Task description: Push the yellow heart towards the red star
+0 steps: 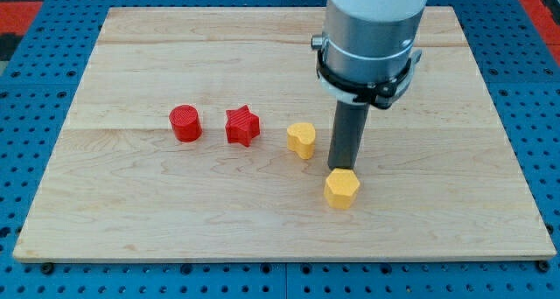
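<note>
The yellow heart (pixel 302 139) lies near the middle of the wooden board. The red star (pixel 242 126) lies just to its left, a short gap apart. My tip (pixel 342 168) is to the right of the heart and slightly below it, a small gap away. The tip stands right at the top edge of a yellow hexagonal block (pixel 341 189); I cannot tell if they touch.
A red cylinder (pixel 185 123) stands left of the red star. The wooden board (pixel 131 203) rests on a blue perforated base (pixel 35 63). The arm's wide grey body (pixel 372 28) hangs over the board's upper right part.
</note>
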{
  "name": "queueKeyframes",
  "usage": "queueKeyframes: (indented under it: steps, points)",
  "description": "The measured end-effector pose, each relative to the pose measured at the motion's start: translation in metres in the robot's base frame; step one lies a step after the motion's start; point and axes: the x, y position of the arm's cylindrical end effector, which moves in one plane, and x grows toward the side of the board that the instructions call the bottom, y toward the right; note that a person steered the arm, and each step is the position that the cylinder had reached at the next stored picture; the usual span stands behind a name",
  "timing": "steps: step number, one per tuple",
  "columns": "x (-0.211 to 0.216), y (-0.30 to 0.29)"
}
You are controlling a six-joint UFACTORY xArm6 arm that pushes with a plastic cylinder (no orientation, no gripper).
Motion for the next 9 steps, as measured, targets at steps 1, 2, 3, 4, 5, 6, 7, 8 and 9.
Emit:
queueKeyframes:
  steps: [1,2,3,4,5,6,7,8,9]
  points:
    - [0.01,-0.035]
    - [0.006,-0.067]
    - [-0.016,-0.066]
    - [-0.04,-0.037]
    - [-0.042,-0.036]
    - [-0.039,-0.003]
    - [-0.039,0.023]
    - [-0.048,0.033]
    - [-0.065,0.033]
